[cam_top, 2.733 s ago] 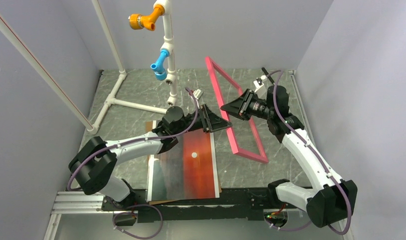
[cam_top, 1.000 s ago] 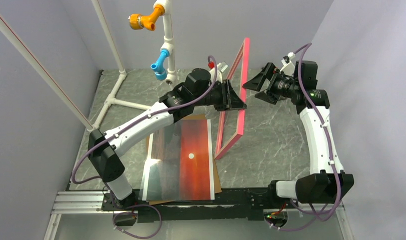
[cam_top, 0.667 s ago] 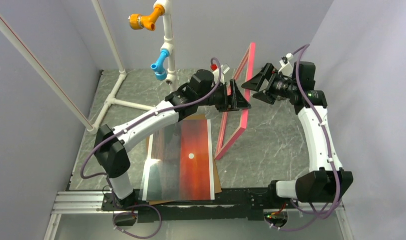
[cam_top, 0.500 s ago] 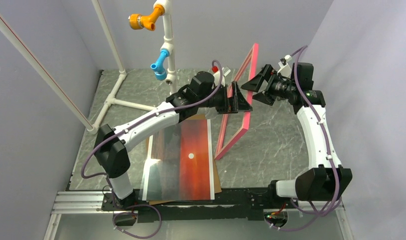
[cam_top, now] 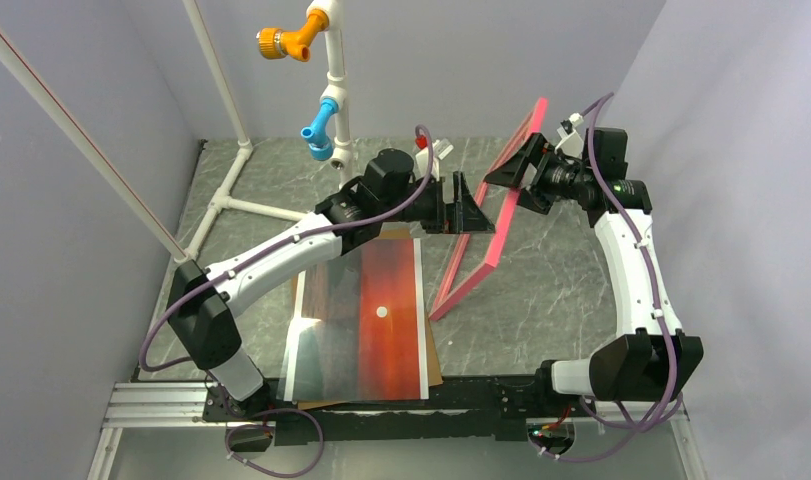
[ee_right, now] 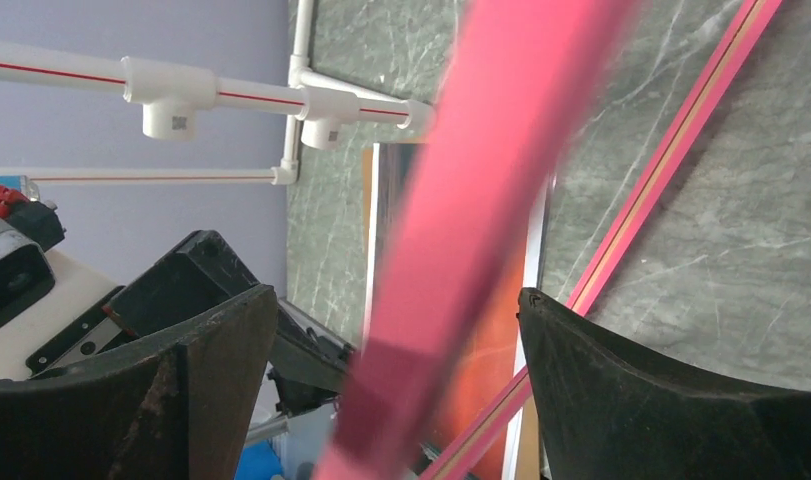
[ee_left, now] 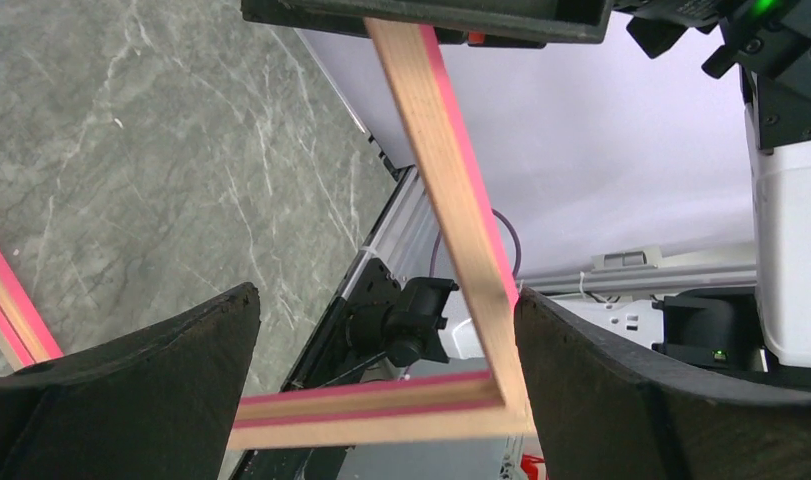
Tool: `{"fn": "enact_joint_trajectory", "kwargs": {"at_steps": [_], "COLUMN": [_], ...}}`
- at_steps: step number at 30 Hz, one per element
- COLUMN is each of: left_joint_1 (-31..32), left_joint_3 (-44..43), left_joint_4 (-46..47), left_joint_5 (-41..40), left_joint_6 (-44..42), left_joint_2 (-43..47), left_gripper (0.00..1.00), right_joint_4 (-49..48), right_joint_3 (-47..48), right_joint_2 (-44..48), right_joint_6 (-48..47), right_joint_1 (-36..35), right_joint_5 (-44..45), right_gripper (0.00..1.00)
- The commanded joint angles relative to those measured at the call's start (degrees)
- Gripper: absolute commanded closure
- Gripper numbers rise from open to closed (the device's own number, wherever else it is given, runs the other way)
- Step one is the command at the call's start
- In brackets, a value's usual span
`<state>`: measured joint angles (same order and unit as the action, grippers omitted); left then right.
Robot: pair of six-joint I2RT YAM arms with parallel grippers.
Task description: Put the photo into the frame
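Left gripper (cam_top: 476,208) and right gripper (cam_top: 516,185) both gaped wide, neither pinching the frame (cam_top: 466,288); standing tilted and unclamped, it could topple

The left gripper (cam_top: 471,205) has let go of the frame (cam_top: 466,287). Its jaws, closed on the bar a second ago, now stand wide apart, and it has drawn back toward the photo (cam_top: 386,310). The frame, which was upright, now tips away from the photo. Its top edge leans over the right gripper (cam_top: 516,175), whose fingers are wide open around the bar.
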<state>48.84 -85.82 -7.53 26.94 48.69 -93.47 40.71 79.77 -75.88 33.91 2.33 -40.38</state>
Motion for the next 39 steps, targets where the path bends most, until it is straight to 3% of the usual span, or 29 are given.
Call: {"fn": "enact_joint_trajectory", "kwargs": {"at_steps": [1,8,14,20,26,35,39], "left_joint_1": [0.6,0.7,0.7,0.6,0.7,0.7,0.7], "left_joint_3": [-0.7,-0.2,-1.9,-1.6,-1.0,4.2,7.3], "left_joint_4": [3.3,3.8,-7.5,-15.5,-19.4,-20.4,-21.3], "left_joint_5": [3.4,3.2,-5.8,-14.3,-18.0,-22.7,-24.7], "left_joint_6": [-1.5,-1.9,-8.6,-12.7,-14.3,-15.1,-15.9], "left_joint_2": [0.9,2.1,5.7,9.2,10.2,14.6,16.8], "left_gripper": [0.01,0.01,0.01,0.01,0.01,0.01,0.01], "right_joint_4": [0.4,6.7,18.3,21.4,23.5,20.5,18.9], "right_joint_3": [2.3,6.2,11.9,11.7,12.8,11.3,10.1], "right_joint_2": [0.8,-0.5,-2.3,-1.1,-1.1,-1.4,-2.8], "right_joint_6": [-1.0,-5.5,-13.1,-15.1,-16.0,-18.1,-18.9], "right_joint_1": [0.4,0.7,0.7,0.7,0.6,0.7,0.7], "right_joint_5": [0.1,4.0,12.0,17.1,20.9,23.7,22.1], "right_gripper": [0.09,0.1,0.11,0.18,0.34,0.91,0.97]}}
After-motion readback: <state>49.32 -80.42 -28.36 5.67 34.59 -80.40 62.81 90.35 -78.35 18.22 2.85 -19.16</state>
